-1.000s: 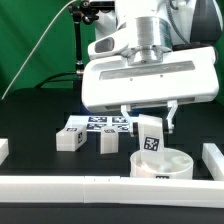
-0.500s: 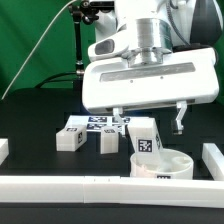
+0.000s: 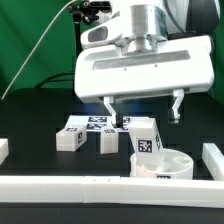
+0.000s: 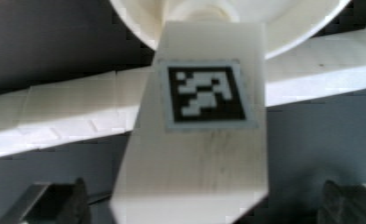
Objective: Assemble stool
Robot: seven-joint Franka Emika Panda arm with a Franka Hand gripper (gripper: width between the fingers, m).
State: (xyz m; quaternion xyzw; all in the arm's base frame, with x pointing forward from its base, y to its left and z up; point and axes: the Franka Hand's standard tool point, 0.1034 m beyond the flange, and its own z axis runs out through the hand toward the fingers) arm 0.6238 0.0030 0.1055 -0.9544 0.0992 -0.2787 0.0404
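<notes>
The short, blocky white plastic leg (image 3: 147, 138) stands tilted, long axis off vertical, in the round ribbed white seat (image 3: 172, 165). Above the seat, the pincer (image 3: 144, 113) gapes wide and grips nothing.

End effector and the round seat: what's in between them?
A white stool leg with a square tag stands tilted on the seat, just under the open end effector. The exterior view shows this best; the wrist view looks down along the leg.
</notes>
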